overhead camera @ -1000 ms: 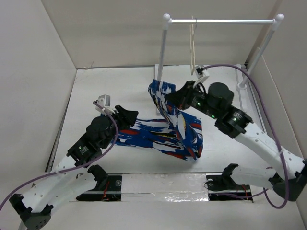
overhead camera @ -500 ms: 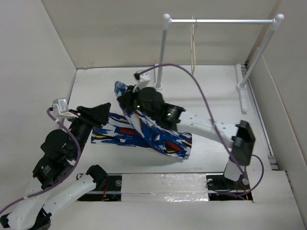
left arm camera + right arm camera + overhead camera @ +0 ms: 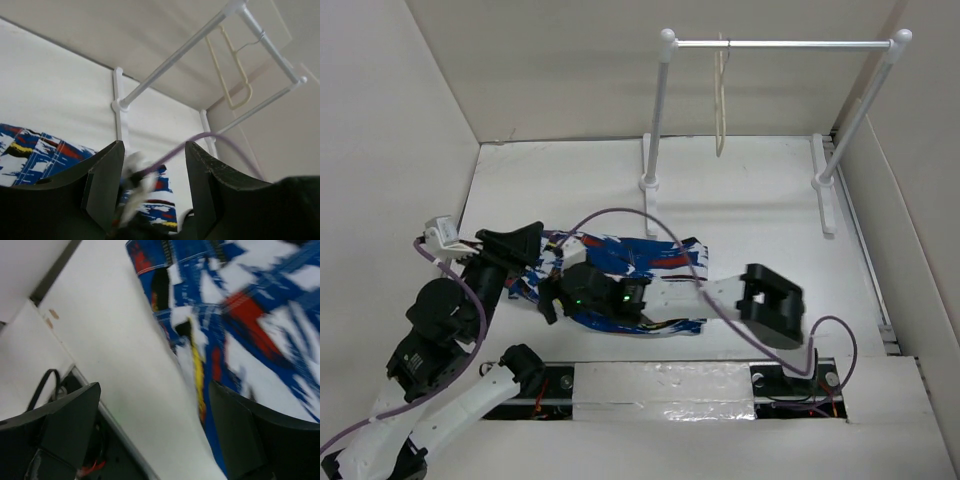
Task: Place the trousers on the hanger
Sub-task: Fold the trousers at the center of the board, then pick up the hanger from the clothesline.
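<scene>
From above, the trousers (image 3: 640, 258) are seen lying flat on the white table (image 3: 750, 210). They are soft blue fabric with red, white and black patches. The left gripper (image 3: 520, 243) and right gripper (image 3: 552, 297) are positioned at their left end. The thin cream hanger (image 3: 720, 105) is hung from the slim white-poled rack (image 3: 780, 44), well apart from them.

In the left wrist view, the jaws are held apart, with nothing gripped.

In the right wrist view, the jaws are spread wide over the trousers' edge, with nothing clasped.

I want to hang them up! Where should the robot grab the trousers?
Probably the right end of the trousers, where their edge lies bare on the table. Come from above; the cloth lies flat, so pinch that edge.
</scene>
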